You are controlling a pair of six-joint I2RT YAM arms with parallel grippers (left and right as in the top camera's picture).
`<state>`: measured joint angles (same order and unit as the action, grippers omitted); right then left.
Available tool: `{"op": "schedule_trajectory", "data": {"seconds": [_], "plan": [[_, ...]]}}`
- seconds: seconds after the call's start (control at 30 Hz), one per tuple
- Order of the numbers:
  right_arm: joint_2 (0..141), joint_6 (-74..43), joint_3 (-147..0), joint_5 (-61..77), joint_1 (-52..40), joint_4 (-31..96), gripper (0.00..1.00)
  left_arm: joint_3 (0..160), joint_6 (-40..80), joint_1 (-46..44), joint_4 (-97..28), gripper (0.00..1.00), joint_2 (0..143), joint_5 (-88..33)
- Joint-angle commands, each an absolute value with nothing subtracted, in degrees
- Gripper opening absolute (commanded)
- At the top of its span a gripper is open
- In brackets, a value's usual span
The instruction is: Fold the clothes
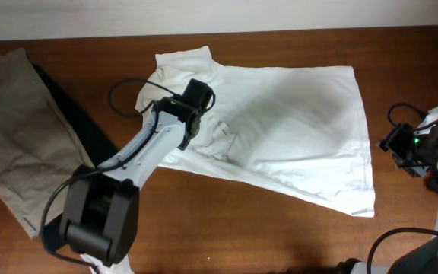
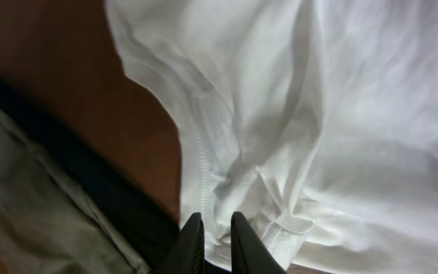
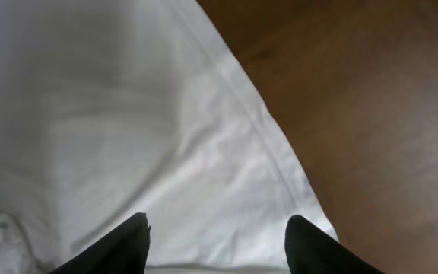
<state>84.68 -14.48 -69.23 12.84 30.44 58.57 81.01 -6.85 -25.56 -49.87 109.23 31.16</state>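
We have the large white thin-fabric T-shirt (image 1: 295, 122) lying lengthwise between our left pincer (image 2: 217, 218) and right pincer (image 3: 219, 222).
It's spread on the brown wooden bench (image 1: 242, 228), rumpled at the collar end, smoother hemward. Left pincer is nearly together at the bunched seam, and we cannot tell whether it has nipped cloth. Right pincer is apart, hem corner just ahead.

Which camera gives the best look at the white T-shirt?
Overhead: the white T-shirt shows almost whole there, spread flat apart from a bunched patch. The left wrist view shows only crumpled folds near its edge; the right wrist view, only one hem corner.
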Motion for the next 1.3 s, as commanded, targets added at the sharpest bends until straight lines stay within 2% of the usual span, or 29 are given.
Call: {"op": "schedule_trajectory", "data": {"seconds": [0.0, 0.07, 0.1, 0.13, 0.2, 0.27, 0.33, 0.37, 0.4, 0.43, 0.47, 0.5, 0.53, 0.63, 0.73, 0.77, 0.8, 0.83, 0.9, 0.97, 1.0, 1.03, 1.1, 1.27], "plan": [[86.04, -18.57, -61.45, 3.33, 30.44, 58.78, 0.61, 81.95, -7.35, -25.34, -50.24, 0.12, 107.96, 29.56], [88.53, -19.00, -55.88, 3.11, 30.41, 54.43, 0.61, 81.95, -7.33, -25.34, -52.21, 0.12, 107.96, 28.32], [89.86, -19.42, -53.84, 2.00, 30.41, 52.45, 0.62, 81.84, -6.83, -25.32, -55.18, 0.35, 107.96, 24.32], [90.89, -20.99, -52.95, 0.43, 30.41, 52.01, 0.62, 81.38, -5.28, -25.28, -56.53, 0.42, 107.96, 23.16], [93.45, -21.58, -49.71, -0.71, 30.41, 49.98, 0.61, 79.26, -3.62, -24.43, -57.80, 0.43, 107.96, 23.31], [94.26, -22.09, -47.09, -0.69, 30.41, 47.75, 0.54, 75.96, -2.76, -23.16, -55.75, 0.42, 107.96, 23.07], [94.24, -23.05, -46.17, -0.51, 30.41, 46.76, 0.23, 72.03, -2.85, -23.07, -52.21, 0.42, 107.98, 21.47], [94.24, -23.05, -46.17, -0.51, 30.41, 46.65, 0.15, 70.67, -2.85, -23.05, -50.35, 0.42, 107.98, 22.35], [94.24, -23.05, -46.19, -0.51, 30.41, 46.65, 0.11, 69.43, -3.07, -22.72, -48.23, 0.42, 107.98, 22.46], [94.24, -23.03, -46.19, -0.54, 30.41, 46.61, 0.06, 67.20, -3.18, -21.98, -44.93, 0.33, 107.98, 22.48], [94.24, -23.03, -46.30, -0.51, 30.41, 46.65, 0.04, 66.72, -4.12, -21.45, -44.23, 0.11, 107.98, 23.62], [94.24, -23.00, -46.30, -0.54, 30.41, 46.68, 0.04, 67.16, -3.51, -20.43, -44.42, 0.00, 107.87, 28.51], [94.24, -23.00, -46.30, -0.62, 30.41, 46.68, 0.04, 68.31, -1.56, -19.11, -45.34, 0.00, 107.74, 32.29], [94.24, -22.79, -46.30, -0.75, 30.41, 46.72, 0.04, 71.77, -1.48, -14.00, -45.84, 0.01, 107.11, 33.06], [94.24, -22.81, -46.30, -0.75, 30.41, 46.83, 0.05, 73.36, -1.52, -11.07, -45.63, 0.21, 107.11, 33.06], [94.24, -22.79, -46.30, -0.75, 30.41, 46.92, 0.06, 73.80, -1.52, -10.48, -45.63, 0.32, 107.11, 33.06], [94.24, -22.79, -46.30, -0.80, 30.41, 46.96, 0.08, 74.54, -1.54, -10.11, -45.84, 0.51, 107.09, 33.04], [94.24, -22.79, -46.30, -1.45, 30.41, 47.18, 0.08, 75.40, -1.54, -10.11, -46.24, 0.55, 107.09, 32.69], [94.24, -22.81, -46.33, -2.24, 30.41, 47.75, 0.09, 76.42, -4.64, -10.74, -48.05, 0.55, 106.89, 24.21], [94.24, -22.81, -46.35, -2.22, 30.41, 47.75, 0.12, 76.44, -10.61, -11.99, -47.18, 0.59, 106.74, 10.50], [94.24, -22.83, -46.35, -2.20, 30.41, 47.72, 0.18, 76.42, -13.54, -12.47, -44.18, 0.61, 106.80, 3.14], [94.24, -22.83, -46.35, -2.20, 30.41, 47.72, 0.29, 76.38, -15.59, -12.49, -40.88, 0.67, 107.07, -1.65], [94.21, -22.70, -46.87, -1.17, 30.41, 47.77, 0.34, 76.38, -17.85, -12.49, -33.45, 0.83, 107.55, -8.88], [88.14, -19.77, -54.92, 2.59, 30.41, 55.11, 0.39, 76.47, -18.61, -12.62, -24.21, 0.93, 108.12, -15.22]]}}
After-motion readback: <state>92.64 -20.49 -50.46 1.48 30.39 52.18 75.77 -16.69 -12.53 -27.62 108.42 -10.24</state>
